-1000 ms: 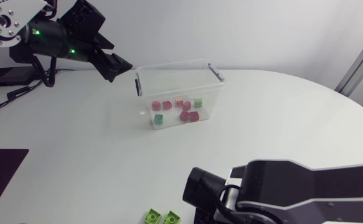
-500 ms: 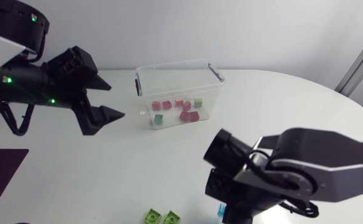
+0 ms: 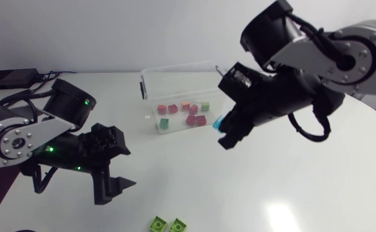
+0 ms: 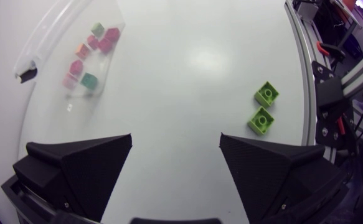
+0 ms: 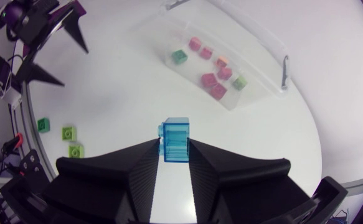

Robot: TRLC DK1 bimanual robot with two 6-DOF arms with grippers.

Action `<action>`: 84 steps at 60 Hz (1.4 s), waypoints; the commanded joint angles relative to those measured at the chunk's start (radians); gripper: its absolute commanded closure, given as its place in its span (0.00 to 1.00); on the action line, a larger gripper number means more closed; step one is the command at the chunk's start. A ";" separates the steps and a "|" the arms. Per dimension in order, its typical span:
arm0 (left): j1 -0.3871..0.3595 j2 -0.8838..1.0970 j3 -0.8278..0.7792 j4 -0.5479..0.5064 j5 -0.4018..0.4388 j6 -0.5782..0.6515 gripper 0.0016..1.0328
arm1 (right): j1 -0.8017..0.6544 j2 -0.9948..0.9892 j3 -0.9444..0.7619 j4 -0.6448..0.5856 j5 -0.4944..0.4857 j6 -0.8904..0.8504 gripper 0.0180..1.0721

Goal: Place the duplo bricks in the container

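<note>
translucent blue duplo brick, clenched in right end effector, hangs near clear plastic container: transport step; next, centre over opening, release.

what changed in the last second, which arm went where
The right gripper, shut on the blue brick, rose from the table's near edge to just beside the container. The left gripper, open, swung away from the container and down toward the two green bricks. The container, the bricks inside it and the green pair stayed put.
</note>
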 commanded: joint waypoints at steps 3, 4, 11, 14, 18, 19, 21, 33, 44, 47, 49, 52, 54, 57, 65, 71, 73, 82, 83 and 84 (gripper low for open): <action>-0.019 0.006 -0.068 -0.054 0.002 0.059 0.04 | -0.048 0.096 0.111 0.043 0.004 -0.011 0.77; -0.020 0.003 -0.076 -0.060 0.002 0.064 0.04 | -0.052 0.106 0.123 0.053 0.004 -0.011 0.76; -0.040 -0.012 -0.130 -0.089 0.002 0.096 0.04 | -0.084 0.193 0.213 0.086 0.001 -0.001 0.76; -0.046 -0.020 -0.148 -0.094 0.002 0.102 0.04 | -0.095 0.234 0.255 0.100 -0.001 0.005 0.76; -0.054 -0.038 -0.163 -0.106 0.003 0.111 0.04 | -0.106 0.280 0.305 0.112 -0.001 0.008 0.76; -0.055 -0.046 -0.165 -0.112 0.003 0.116 0.04 | -0.110 0.294 0.321 0.117 -0.001 0.009 0.76; -0.063 -0.060 -0.173 -0.126 0.003 0.122 0.04 | -0.118 0.320 0.350 0.126 -0.001 0.008 0.76; -0.106 -0.096 -0.232 -0.147 0.005 0.143 0.04 | -0.158 0.489 0.548 0.132 -0.010 0.023 0.76; -0.131 -0.095 -0.275 -0.138 0.014 0.160 0.04 | -0.173 0.624 0.681 0.132 -0.010 0.028 0.75; -0.134 -0.096 -0.281 -0.138 0.015 0.165 0.04 | -0.175 0.646 0.707 0.129 -0.010 0.029 0.75; -0.132 -0.099 -0.281 -0.140 0.017 0.171 0.04 | -0.176 0.658 0.724 0.128 -0.010 0.029 0.75; -0.131 -0.115 -0.281 -0.143 0.021 0.177 0.04 | -0.181 0.681 0.753 0.122 -0.010 0.031 0.75; -0.132 -0.129 -0.284 -0.143 0.029 0.180 0.05 | -0.183 0.693 0.772 0.120 -0.010 0.031 0.75; -0.134 -0.152 -0.284 -0.147 0.037 0.182 0.05 | -0.186 0.713 0.795 0.115 -0.010 0.031 0.75; -0.164 -0.199 -0.286 -0.167 0.052 0.177 0.05 | -0.195 0.779 0.861 0.091 -0.010 0.037 0.68; -0.180 -0.218 -0.294 -0.183 0.060 0.176 0.05 | -0.198 0.813 0.891 0.082 -0.009 0.040 0.53; -0.183 -0.222 -0.298 -0.184 0.060 0.176 0.05 | -0.199 0.822 0.902 0.073 -0.009 0.042 0.42; -0.213 -0.233 -0.314 -0.198 0.063 0.171 0.05 | -0.204 0.830 0.916 0.051 -0.007 0.051 0.05; -0.218 -0.233 -0.314 -0.198 0.063 0.171 0.05 | -0.204 0.825 0.914 0.050 -0.007 0.051 0.05; -0.221 -0.231 -0.315 -0.197 0.064 0.169 0.05 | -0.206 0.820 0.911 0.050 -0.007 0.052 0.05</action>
